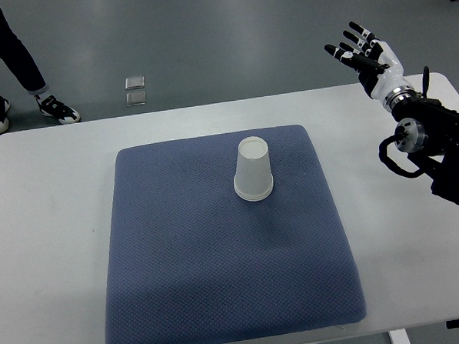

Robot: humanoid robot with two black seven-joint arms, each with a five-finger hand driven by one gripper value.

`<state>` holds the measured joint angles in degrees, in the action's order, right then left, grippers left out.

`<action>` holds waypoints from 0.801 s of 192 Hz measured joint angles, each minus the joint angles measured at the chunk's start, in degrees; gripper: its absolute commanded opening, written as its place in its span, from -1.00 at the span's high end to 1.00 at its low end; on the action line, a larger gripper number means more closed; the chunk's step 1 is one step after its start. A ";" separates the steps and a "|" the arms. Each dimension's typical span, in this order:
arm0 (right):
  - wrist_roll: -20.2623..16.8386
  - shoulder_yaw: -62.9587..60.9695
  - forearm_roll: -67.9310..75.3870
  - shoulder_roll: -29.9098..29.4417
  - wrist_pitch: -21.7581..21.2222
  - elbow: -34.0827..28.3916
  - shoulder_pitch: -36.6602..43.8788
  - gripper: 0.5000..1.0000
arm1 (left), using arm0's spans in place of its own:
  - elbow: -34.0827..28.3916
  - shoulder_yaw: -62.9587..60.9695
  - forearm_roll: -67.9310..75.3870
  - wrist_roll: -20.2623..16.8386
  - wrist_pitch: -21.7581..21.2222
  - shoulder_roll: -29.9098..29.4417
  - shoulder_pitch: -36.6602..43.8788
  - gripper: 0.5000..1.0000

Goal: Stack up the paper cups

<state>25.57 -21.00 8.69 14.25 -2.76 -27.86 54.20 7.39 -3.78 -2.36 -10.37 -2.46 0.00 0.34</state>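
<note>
Top view: cup (252, 169) well apart from right hand (360, 51)

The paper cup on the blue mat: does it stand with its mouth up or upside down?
Upside down. The paper cup rests on its wider rim on the blue mat, with its smaller closed base on top.

white paper cup stack (253, 169) | upside down | on blue mat (181, 282)

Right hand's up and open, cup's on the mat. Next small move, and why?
Probably bring the right hand down and left toward the paper cup. The hand is open, empty and raised past the table's far right edge, well away from the cup, which stands upside down on the blue mat.
</note>
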 measured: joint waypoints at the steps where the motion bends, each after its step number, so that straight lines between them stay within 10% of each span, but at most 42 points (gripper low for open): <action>1: 0.00 -0.10 0.01 0.00 -0.02 0.02 -0.03 -0.64 | 0.00 0.00 0.00 0.00 0.00 0.00 0.00 -1.00; 154: 0.50 -5.43 -0.67 -7.66 0.11 0.02 -1.83 -0.65 | 0.00 0.00 0.00 0.00 0.00 0.00 0.01 -1.00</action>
<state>26.07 -26.43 8.02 6.59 -2.65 -27.84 52.37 7.39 -3.78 -2.36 -10.37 -2.46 0.00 0.35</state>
